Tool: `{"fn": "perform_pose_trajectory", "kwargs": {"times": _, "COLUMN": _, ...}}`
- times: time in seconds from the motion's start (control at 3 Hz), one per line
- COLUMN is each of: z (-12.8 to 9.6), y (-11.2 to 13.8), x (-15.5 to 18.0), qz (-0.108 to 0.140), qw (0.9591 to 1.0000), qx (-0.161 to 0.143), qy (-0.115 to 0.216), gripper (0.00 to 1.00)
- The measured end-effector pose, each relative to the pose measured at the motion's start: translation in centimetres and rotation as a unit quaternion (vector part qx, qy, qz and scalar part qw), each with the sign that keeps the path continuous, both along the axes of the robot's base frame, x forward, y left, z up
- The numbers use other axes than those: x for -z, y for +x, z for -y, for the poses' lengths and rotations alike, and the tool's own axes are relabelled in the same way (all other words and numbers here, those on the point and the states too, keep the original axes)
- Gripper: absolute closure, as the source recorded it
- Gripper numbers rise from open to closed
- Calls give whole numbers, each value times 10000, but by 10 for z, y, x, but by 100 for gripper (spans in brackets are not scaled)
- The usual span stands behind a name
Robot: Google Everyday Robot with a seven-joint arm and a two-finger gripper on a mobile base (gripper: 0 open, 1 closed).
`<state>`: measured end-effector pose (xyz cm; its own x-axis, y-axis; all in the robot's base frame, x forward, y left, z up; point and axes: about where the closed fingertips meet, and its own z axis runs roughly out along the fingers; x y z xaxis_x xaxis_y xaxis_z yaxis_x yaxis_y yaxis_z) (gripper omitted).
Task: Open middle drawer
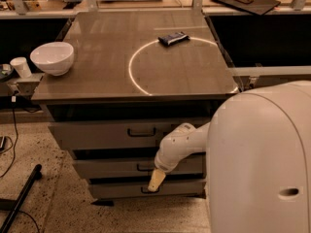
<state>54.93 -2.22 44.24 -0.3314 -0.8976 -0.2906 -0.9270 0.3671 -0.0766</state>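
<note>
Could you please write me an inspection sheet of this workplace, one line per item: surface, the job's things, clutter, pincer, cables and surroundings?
Surface: cabinet top, marked with a pale ring.
Job's things: middle drawer, second of three, not visibly pulled out; its small dark handle is free.
Clutter: white bowl at the top's left edge; dark packet on the ring's far side.
Pincer: the pincer hangs just below and right of that handle, in front of the lowest drawer.
Cables: one thin dark cable runs down to the floor at left.
Surroundings: white robot body at right; paper cup on a left ledge; black pole on the floor.
</note>
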Motion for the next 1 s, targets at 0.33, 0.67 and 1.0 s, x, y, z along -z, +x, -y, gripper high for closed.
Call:
{"fn": "perform_pose_trajectory", "kwargs": {"times": 0.33, "z": -1, "y": -8, "x": 17, "qz": -166, "qw": 9999, "qx": -9, "qy": 22, "gripper": 0}}
{"fn": "perform_pose_trajectory", "kwargs": {"times": 0.67, "z": -1, "y": -8, "x": 17, "qz": -166, "qw": 9999, "qx": -9, "qy": 21, "gripper": 4}}
{"fn": "perform_pose_trajectory", "kwargs": {"times": 1.0, "z": -1, "y": -8, "x": 17, "qz": -166, "qw": 9999, "qx": -9, "qy": 21, "gripper": 27}}
